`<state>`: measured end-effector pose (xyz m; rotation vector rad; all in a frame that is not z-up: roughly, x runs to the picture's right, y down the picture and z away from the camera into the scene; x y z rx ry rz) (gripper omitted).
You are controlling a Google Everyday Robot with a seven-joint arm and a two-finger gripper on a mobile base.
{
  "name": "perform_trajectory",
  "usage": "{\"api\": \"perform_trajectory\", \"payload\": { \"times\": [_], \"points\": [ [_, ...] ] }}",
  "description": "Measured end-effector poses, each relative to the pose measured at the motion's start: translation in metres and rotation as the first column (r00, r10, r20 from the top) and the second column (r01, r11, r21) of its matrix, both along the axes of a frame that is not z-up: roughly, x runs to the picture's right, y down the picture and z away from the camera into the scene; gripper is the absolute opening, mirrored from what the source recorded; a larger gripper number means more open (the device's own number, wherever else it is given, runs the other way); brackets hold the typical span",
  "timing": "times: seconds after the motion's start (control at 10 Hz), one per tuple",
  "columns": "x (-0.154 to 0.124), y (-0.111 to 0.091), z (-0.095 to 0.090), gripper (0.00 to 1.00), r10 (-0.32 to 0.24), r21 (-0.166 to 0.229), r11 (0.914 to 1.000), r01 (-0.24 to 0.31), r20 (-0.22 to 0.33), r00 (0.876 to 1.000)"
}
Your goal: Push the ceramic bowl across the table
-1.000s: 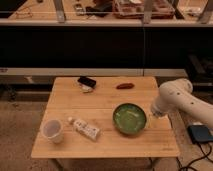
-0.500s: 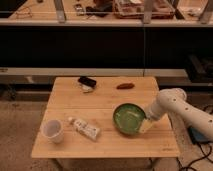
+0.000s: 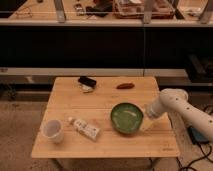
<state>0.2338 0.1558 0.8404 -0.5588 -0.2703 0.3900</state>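
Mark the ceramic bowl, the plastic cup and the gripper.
ceramic bowl (image 3: 127, 117): camera view, middle of the green inside.
plastic cup (image 3: 52, 129): camera view, its open mouth.
gripper (image 3: 146, 123): camera view, tip, beside the bowl's right rim.

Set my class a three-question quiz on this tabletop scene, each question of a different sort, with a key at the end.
1. True or false: the ceramic bowl lies upside down on the table.
2. Where is the gripper? A. close beside the bowl, on the side away from the white cup; B. between the bowl and the cup; C. at the table's far edge.
3. What lies on the table between the cup and the bowl?

Key
1. False: it sits open side up.
2. A.
3. A small white tube, lying flat.
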Motion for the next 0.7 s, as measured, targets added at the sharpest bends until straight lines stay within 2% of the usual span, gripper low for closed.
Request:
{"api": "perform_trajectory", "payload": {
  "times": [0.3, 0.5, 0.7],
  "points": [
    [0.023, -0.017, -0.02, 0.8, 0.001, 0.031, 0.9995, -0.002, 0.016, 1.0],
    [0.036, -0.009, -0.022, 0.8, -0.03, 0.017, 0.9994, 0.03, 0.003, 1.0],
    [0.031, 0.002, -0.018, 0.8, -0.045, -0.001, 0.999, 0.045, 0.012, 0.999]
  ]
}}
